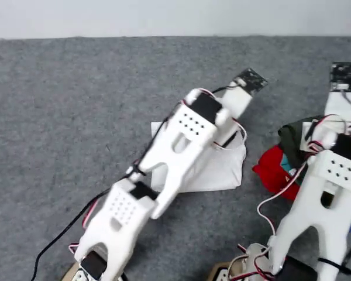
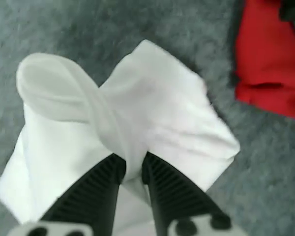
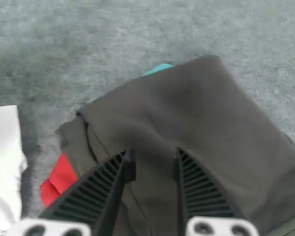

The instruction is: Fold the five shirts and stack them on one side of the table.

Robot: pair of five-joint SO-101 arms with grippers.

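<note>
High view: we saw the white shirt (image 1: 222,170) mid-table, with the left gripper (image 2: 132,164) pinched tight on a raised fold of it. To the right, the right gripper (image 3: 152,160) stood parted and empty over the dark shirt (image 3: 201,128), which lay atop the red shirt (image 1: 272,170).

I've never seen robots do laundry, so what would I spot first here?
Probably the white shirt near the middle of the table, with a fold of it pinched in the left end effector. Next comes the bright red shirt beside it, peeking out from under a dark shirt, where the right end effector hangs open.
</note>
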